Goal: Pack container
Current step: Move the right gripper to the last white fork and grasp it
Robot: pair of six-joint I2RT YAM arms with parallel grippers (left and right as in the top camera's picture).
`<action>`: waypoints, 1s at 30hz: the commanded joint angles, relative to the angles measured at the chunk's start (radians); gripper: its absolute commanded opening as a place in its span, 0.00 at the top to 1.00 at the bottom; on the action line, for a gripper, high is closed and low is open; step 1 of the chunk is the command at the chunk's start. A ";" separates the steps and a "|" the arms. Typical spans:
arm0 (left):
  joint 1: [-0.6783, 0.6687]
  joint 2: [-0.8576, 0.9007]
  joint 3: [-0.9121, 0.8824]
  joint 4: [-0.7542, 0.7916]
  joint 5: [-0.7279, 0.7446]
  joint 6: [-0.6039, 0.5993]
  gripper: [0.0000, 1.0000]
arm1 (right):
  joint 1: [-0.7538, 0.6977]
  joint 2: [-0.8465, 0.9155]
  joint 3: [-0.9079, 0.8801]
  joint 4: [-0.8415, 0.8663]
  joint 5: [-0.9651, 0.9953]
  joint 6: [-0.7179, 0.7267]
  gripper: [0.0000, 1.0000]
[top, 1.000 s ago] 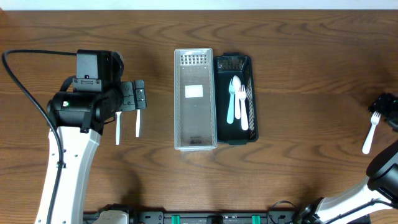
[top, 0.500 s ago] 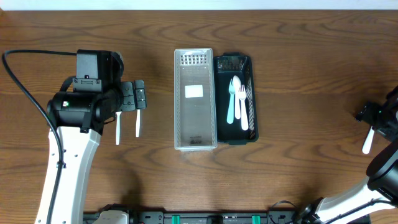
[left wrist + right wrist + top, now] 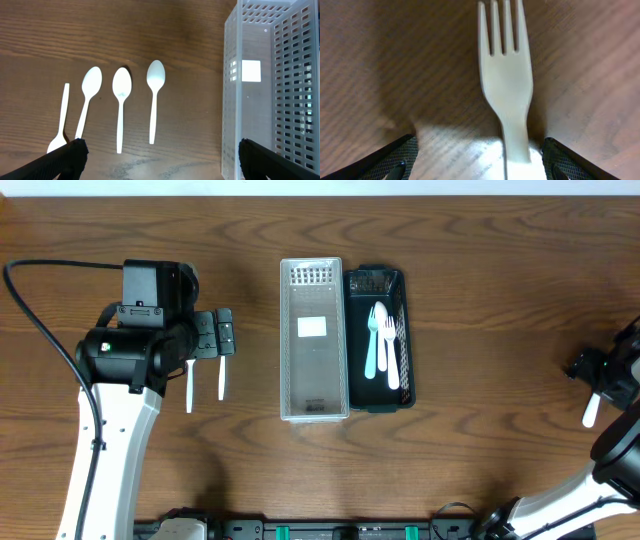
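The right gripper (image 3: 598, 372) has slid toward 7 o'clock and now covers the head of the white fork (image 3: 591, 412), which lies at the table's (image 3: 480, 260) 3 o'clock edge. The fork's long axis runs 1 to 7 o'clock, handle end at 7. Its tines point away from the wrist camera. The jaws stand spread either side of the handle, gripping nothing. The left gripper (image 3: 160, 150), unmoved at 9 o'clock, gapes empty over three spoons (image 3: 121, 90). The clear tray (image 3: 314, 375) and black tray (image 3: 378, 402) sit at centre
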 commanded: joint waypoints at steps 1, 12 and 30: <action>0.002 -0.002 0.014 -0.002 -0.002 0.013 0.02 | -0.007 0.046 -0.009 -0.009 0.000 -0.010 0.16; 0.002 -0.002 0.014 -0.002 -0.002 0.013 0.02 | -0.007 0.058 -0.009 -0.012 -0.033 -0.011 0.38; 0.002 -0.002 0.014 -0.002 -0.002 0.013 0.02 | -0.006 0.057 -0.008 -0.016 -0.062 0.002 0.99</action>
